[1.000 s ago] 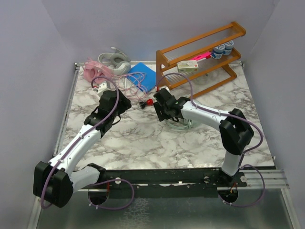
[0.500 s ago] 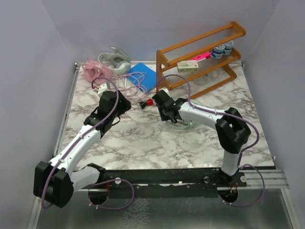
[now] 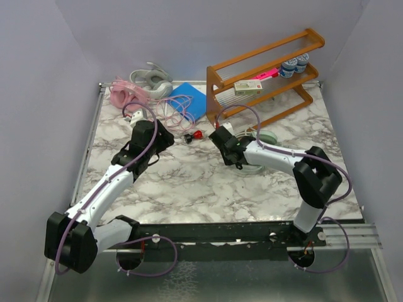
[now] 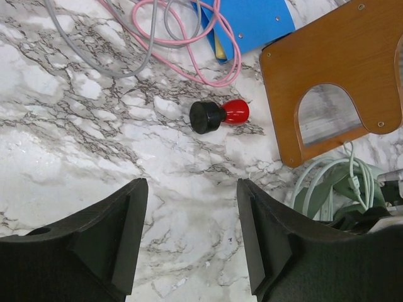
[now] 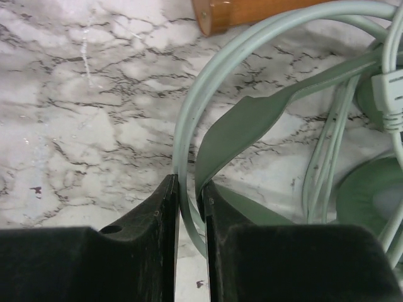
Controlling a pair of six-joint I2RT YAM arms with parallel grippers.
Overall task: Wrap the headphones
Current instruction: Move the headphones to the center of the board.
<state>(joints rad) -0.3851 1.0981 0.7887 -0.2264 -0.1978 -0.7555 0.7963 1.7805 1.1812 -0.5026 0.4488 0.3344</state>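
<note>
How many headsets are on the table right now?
3. The mint green headset lies by the wooden rack, its headband pinched in the right gripper; the pink headset sits at the far-left corner; the silver-grey headset is beside it, nearer the back wall. None seems hidden.

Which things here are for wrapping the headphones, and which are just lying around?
For the job:
mint green headphones, their headband pinched in the right gripper
pink headphones
silver-grey headphones

Just lying about:
small red-and-black object
blue flat item
wooden rack
</note>
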